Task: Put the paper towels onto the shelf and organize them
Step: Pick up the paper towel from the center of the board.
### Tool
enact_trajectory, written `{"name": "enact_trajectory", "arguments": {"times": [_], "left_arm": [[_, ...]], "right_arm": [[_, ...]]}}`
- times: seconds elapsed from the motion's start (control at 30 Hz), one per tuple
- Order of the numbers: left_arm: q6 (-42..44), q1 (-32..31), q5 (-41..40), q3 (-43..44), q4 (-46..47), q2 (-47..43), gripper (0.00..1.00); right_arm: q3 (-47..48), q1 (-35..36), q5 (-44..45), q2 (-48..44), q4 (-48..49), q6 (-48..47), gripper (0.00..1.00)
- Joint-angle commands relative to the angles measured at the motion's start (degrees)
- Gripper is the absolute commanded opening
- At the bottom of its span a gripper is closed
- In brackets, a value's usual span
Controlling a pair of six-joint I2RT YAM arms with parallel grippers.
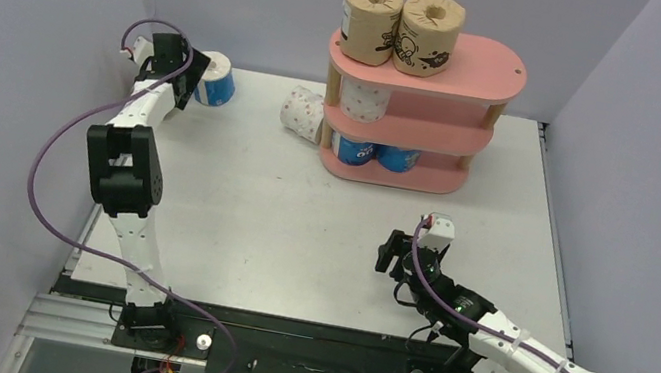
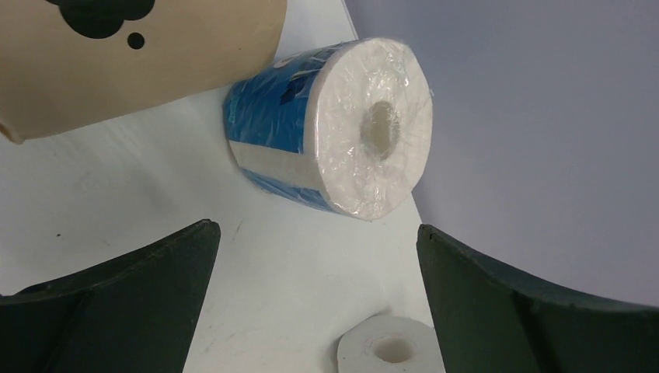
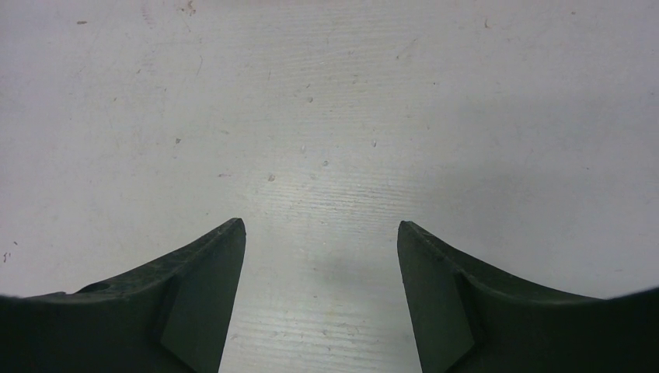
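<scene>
**Left gripper (image 2: pixel 317 230): gaping empty before a blue roll (image 2: pixel 326 132)**

Hanging with fingers (image 2: pixel 116 311) spread wide, clasping nothing. Facing the blue roll, standing on end at the far left of the table (image 3: pixel 326 93), near the side wall (image 2: pixel 544 116), its white end turned toward the wrist camera. Catching a brown roll (image 2: pixel 140 54) with black print just beside it; touching or not, impossible to tell. Showing a white roll (image 2: pixel 359 351) standing on end nearer the fingers, half cut off by the frame edge.

Finding the right gripper (image 3: pixel 320 225) hovering over the table top at the near right, fingers parted with nothing between them, well apart from the shelf (image 1: pixel 493 72).

Seeing the shelf standing at the far edge of the table, near its middle. Carrying two brown rolls (image 1: pixel 370 21) upright, side by side, on the left part of its top board; one white dotted roll (image 1: pixel 364 101) at the left of the middle board; two blue rolls (image 1: pixel 353 150) side by side at the left of the bottom board. Noting another white dotted roll (image 1: pixel 302 111) lying on the table just left of the shelf, close against its left post.
</scene>
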Motion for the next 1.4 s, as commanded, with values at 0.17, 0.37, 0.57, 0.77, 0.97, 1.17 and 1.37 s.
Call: {"name": "enact_trajectory", "arguments": {"times": [0.17,0.37,0.57,0.77,0.97,1.17,1.37], "left_arm": [[3.0,0.0,3.4,11.2,5.1,9.1,1.00],[2.5,0.1,3.3,16.7,4.2,14.1,0.94],[2.4,0.1,3.2,21.2,2.4,18.0,0.89],[1.9,0.1,2.8,22.6,0.5,19.4,0.78],[2.9,0.3,3.5,22.5,0.3,20.1,0.69],[3.7,0.5,4.0,23.4,-0.7,21.1,0.70],[4.2,0.6,5.0,23.7,-1.1,21.2,0.56]], "right_arm": [[0.8,-0.4,3.2,2.9,2.5,-1.1,0.68],[1.4,-0.7,3.6,5.2,2.5,-1.0,0.67],[1.9,-1.3,3.6,6.5,2.9,-1.1,0.67],[2.7,-1.7,3.4,8.5,3.4,-1.1,0.67],[3.0,-2.0,3.1,9.3,3.7,-1.0,0.67],[3.0,-2.1,2.8,9.6,3.7,-1.0,0.66],[3.1,-2.3,2.8,10.1,3.8,-1.0,0.66]]}}
